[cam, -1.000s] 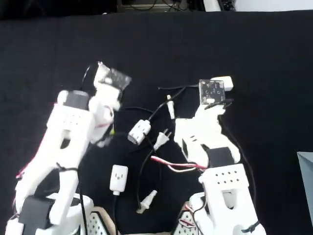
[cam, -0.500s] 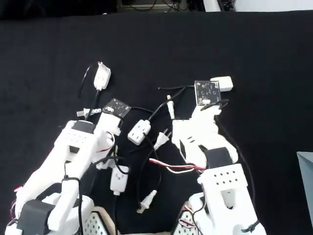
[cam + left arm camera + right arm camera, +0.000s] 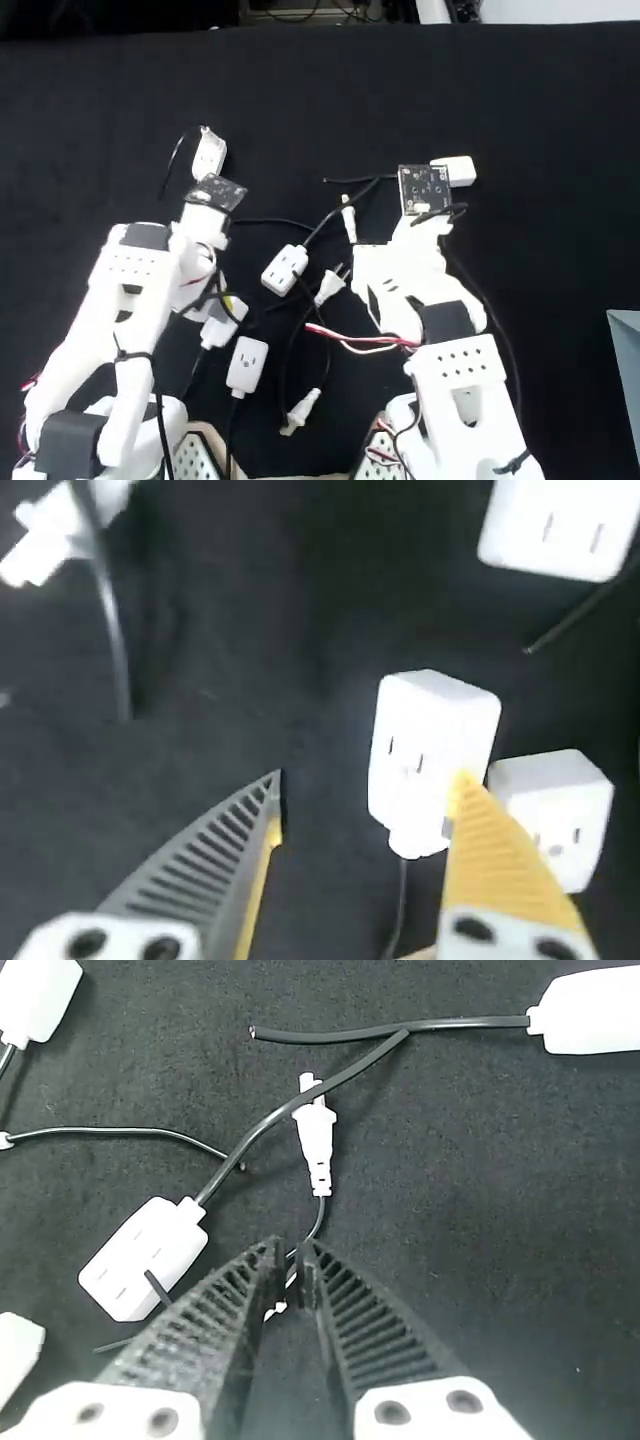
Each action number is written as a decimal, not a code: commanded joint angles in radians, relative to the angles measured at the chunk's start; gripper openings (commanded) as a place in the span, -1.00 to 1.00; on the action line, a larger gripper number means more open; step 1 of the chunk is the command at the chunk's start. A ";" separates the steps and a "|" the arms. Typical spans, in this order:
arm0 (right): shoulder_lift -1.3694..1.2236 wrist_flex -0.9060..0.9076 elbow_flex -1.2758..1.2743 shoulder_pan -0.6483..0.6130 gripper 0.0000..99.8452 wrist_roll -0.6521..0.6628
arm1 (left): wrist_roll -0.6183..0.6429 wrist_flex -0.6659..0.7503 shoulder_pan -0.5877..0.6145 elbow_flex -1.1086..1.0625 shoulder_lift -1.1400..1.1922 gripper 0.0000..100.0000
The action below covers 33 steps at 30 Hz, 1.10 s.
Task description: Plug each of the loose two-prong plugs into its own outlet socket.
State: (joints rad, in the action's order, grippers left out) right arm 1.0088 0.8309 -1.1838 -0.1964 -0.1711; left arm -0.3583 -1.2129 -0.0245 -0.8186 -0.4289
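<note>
My left gripper (image 3: 367, 780) is open just above the cloth. A white outlet socket (image 3: 432, 742) lies against its orange finger (image 3: 490, 850), with a second socket (image 3: 560, 815) right beside it. My right gripper (image 3: 290, 1256) is shut, and the black cable of a two-prong plug (image 3: 318, 1150) runs in between its tips. I cannot tell whether it grips the cable. In the high view, loose plugs lie at the middle (image 3: 347, 215), beside the right arm (image 3: 330, 285) and near the front (image 3: 300, 408). Sockets lie at the far left (image 3: 208, 155), centre (image 3: 285, 268), front (image 3: 245, 362) and far right (image 3: 455, 170).
Black cables (image 3: 300, 330) loop over the black cloth (image 3: 540, 110) between the two arms. The left arm (image 3: 140, 280) leans over the front-left area. A grey object (image 3: 628, 350) shows at the right edge.
My left arm drew back from the far-left socket toward the front and came down, then shifted a little forward and left. The right arm has not moved.
</note>
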 commanded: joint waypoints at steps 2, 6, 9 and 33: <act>0.015 -0.017 0.002 -0.014 -0.91 0.000 | -0.048 0.091 0.070 -0.013 -0.014 -0.48; 0.015 -0.017 0.002 -0.014 -0.91 0.000 | -0.075 0.132 0.137 -0.022 -0.014 -0.48; 0.015 -0.017 0.002 -0.014 -0.91 0.000 | -0.107 0.161 0.202 -0.022 -0.014 -0.48; 0.015 -0.017 0.002 -0.014 -0.91 0.000 | -0.025 -0.160 -0.082 0.025 -0.327 -0.48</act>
State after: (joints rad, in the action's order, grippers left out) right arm 1.0088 0.8309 -1.1838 -0.1964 -0.1711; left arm -0.4258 -1.3571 0.0199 -0.7572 -0.6836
